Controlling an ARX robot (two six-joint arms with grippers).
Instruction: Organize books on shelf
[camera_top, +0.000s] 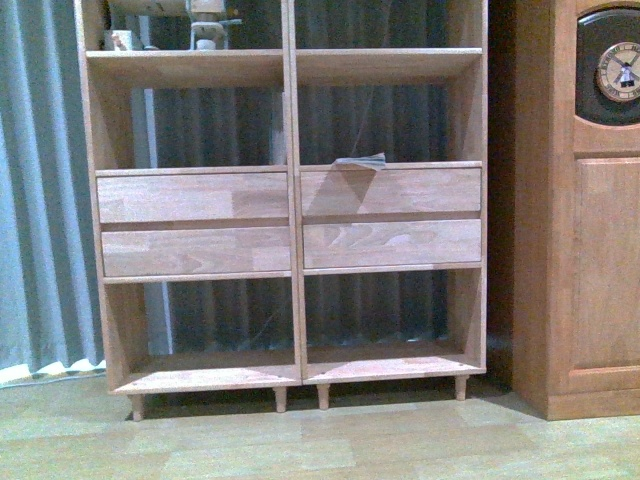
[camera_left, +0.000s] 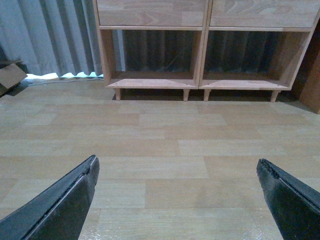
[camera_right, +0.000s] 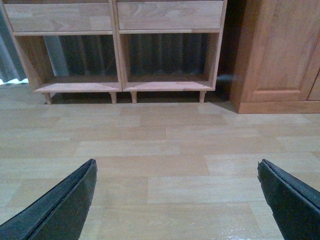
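Observation:
The light wood shelf (camera_top: 292, 200) stands straight ahead, with four drawer fronts midway. A thin flat book with a teal edge (camera_top: 362, 161) lies on the ledge above the right drawers, one corner lifted. The pale paperback is that book. Neither gripper shows in the front view. My left gripper (camera_left: 176, 160) is open and empty, low over the wood floor, facing the shelf's bottom compartments (camera_left: 202, 55). My right gripper (camera_right: 176, 161) is open and empty over the floor, facing the shelf's bottom compartments (camera_right: 118, 50).
A darker orange-brown cabinet (camera_top: 590, 250) with a clock (camera_top: 618, 70) stands right of the shelf and also shows in the right wrist view (camera_right: 280, 55). Grey curtains (camera_top: 40, 200) hang behind. Pale objects (camera_top: 205, 20) sit on the top left shelf. A cardboard box (camera_left: 10, 75) lies at the left.

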